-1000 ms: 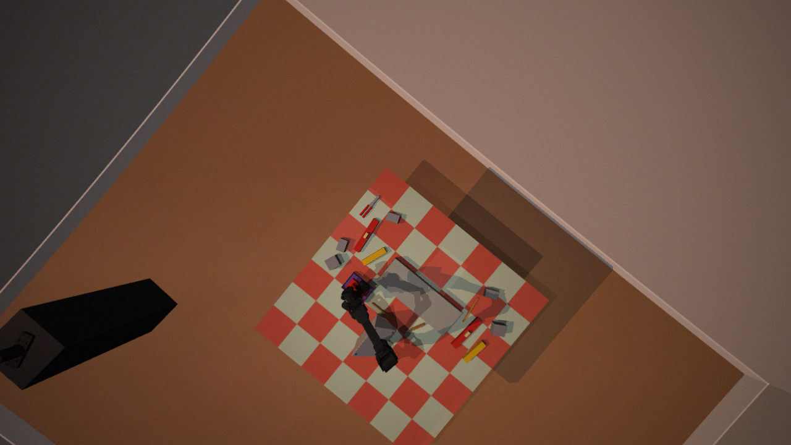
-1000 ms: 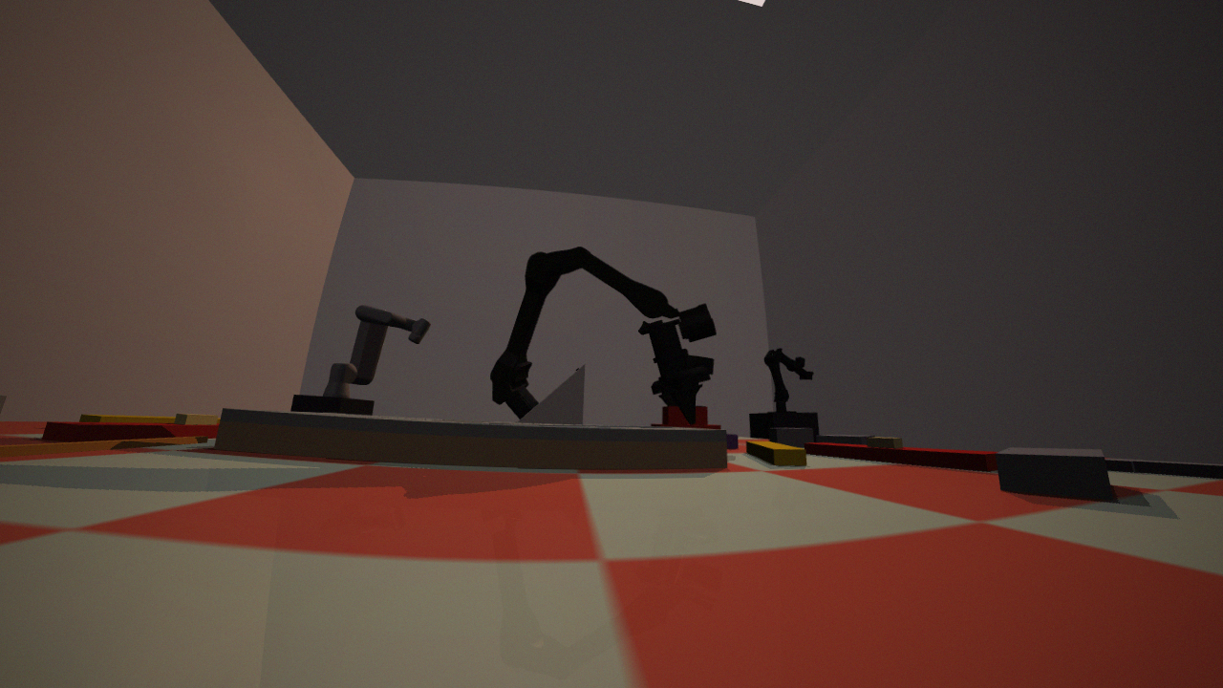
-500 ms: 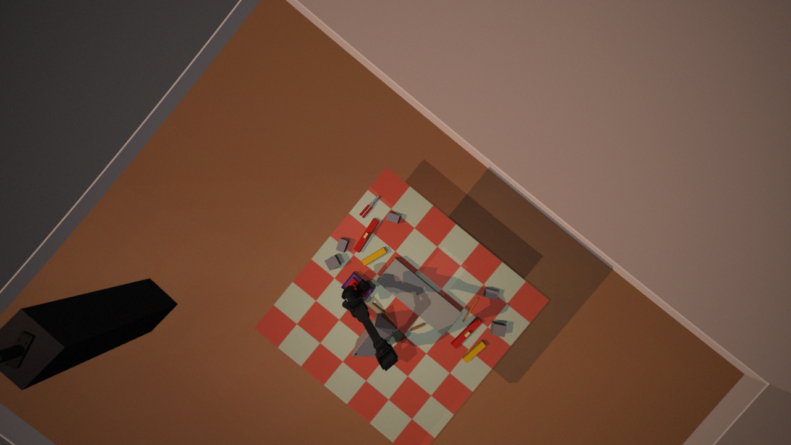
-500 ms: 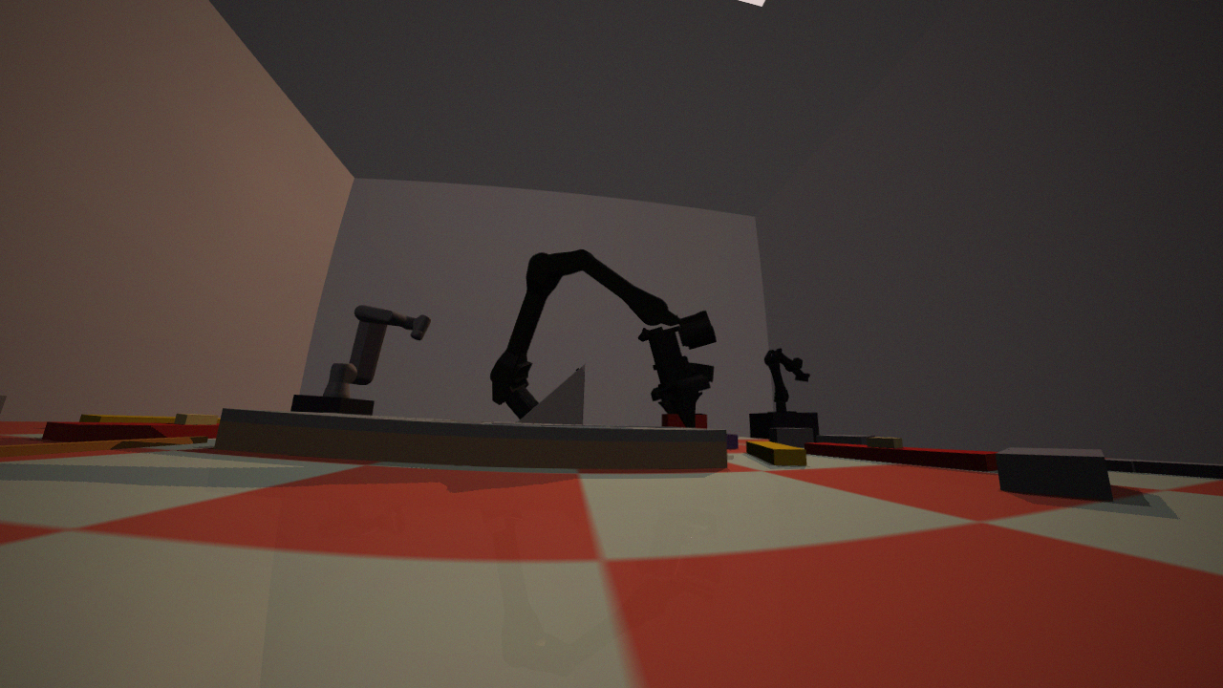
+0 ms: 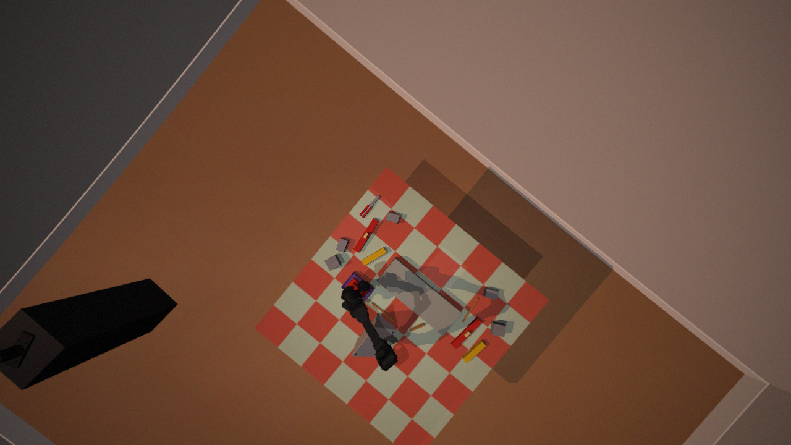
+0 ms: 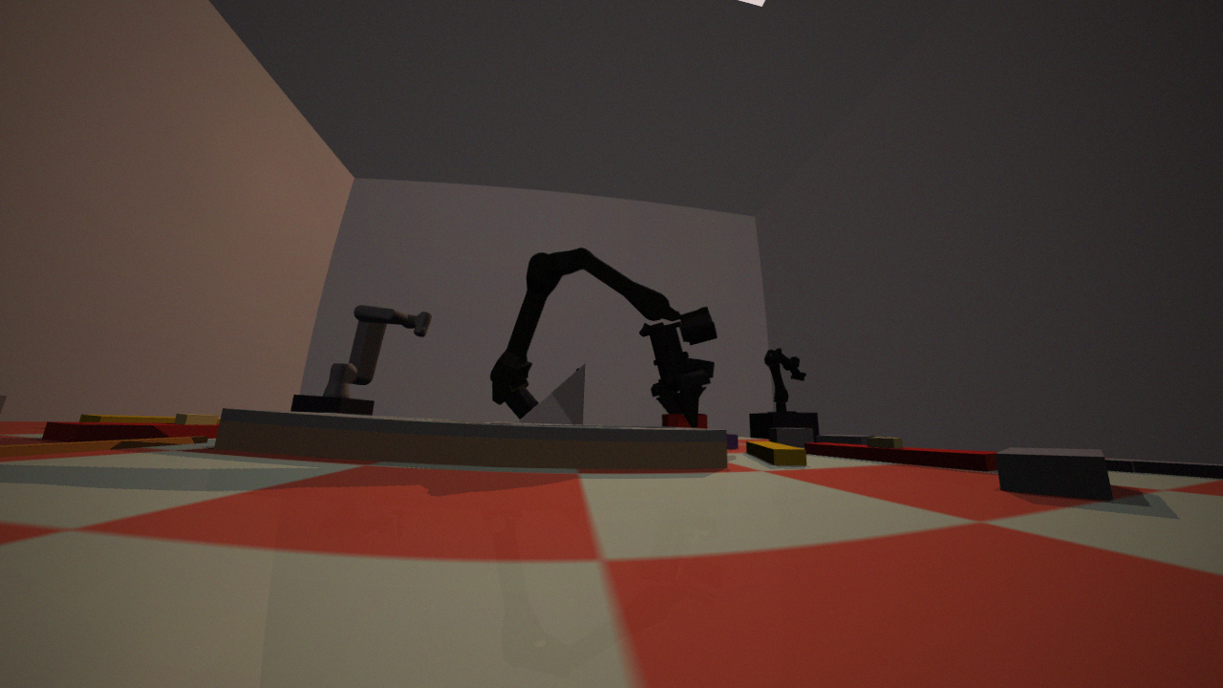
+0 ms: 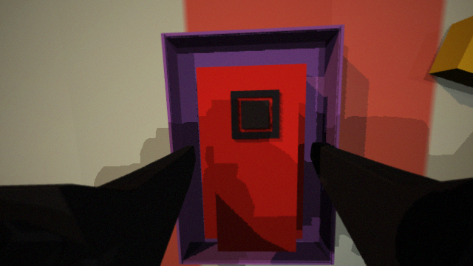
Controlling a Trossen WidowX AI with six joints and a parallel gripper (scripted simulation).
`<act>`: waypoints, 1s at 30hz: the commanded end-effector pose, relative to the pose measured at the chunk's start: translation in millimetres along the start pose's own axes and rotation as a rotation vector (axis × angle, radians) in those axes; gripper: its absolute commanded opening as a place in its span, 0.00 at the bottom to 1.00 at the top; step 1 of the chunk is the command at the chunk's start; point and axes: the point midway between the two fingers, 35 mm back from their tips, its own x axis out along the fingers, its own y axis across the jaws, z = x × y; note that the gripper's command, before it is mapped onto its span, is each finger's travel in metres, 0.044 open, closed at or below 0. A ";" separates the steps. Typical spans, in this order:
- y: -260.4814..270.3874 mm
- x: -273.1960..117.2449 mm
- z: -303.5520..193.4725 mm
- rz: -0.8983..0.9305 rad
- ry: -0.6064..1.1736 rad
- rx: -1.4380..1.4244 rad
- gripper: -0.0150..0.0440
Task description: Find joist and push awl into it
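The red stud finder (image 5: 352, 282) (image 6: 675, 419) (image 7: 251, 155), with a black square on top, lies inside the purple tray (image 7: 255, 57) (image 6: 732, 441). My gripper (image 7: 253, 151) (image 6: 689, 422) is open. Its fingers stand on either side of the stud finder's raised part, with a gap at each side in the wrist view. The grey floor panel (image 5: 442, 311) (image 6: 470, 441) lies beside the tray. Thin orange sticks lie near the panel, one (image 5: 381, 311) by its tray end, a shorter one (image 5: 417, 327) at its edge and one (image 5: 470, 309) beyond it. I cannot tell which is the awl.
A yellow bar (image 5: 374, 256) (image 7: 452, 49) lies close to the tray. Red levels (image 5: 366, 235) (image 5: 467, 333), grey blocks (image 5: 333, 261) (image 5: 490, 293) and red-handled pliers (image 5: 368, 207) lie around. An upright grey triangular piece (image 6: 564, 399) stands beneath the arm, behind the panel in the exterior view.
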 end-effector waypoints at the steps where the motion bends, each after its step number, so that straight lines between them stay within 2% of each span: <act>1: -1.5 -39.0 14.8 -0.003 -0.016 0.004 1.00; 5: 1.1 -82.4 23.4 -0.002 -0.017 0.004 1.00; 10: -4.9 -73.3 16.3 -0.020 -0.022 0.010 1.00; 21: -99.1 -118.9 -119.6 -0.057 -0.003 0.643 1.00; 30: -126.2 -133.4 -255.7 -0.097 0.051 1.211 1.00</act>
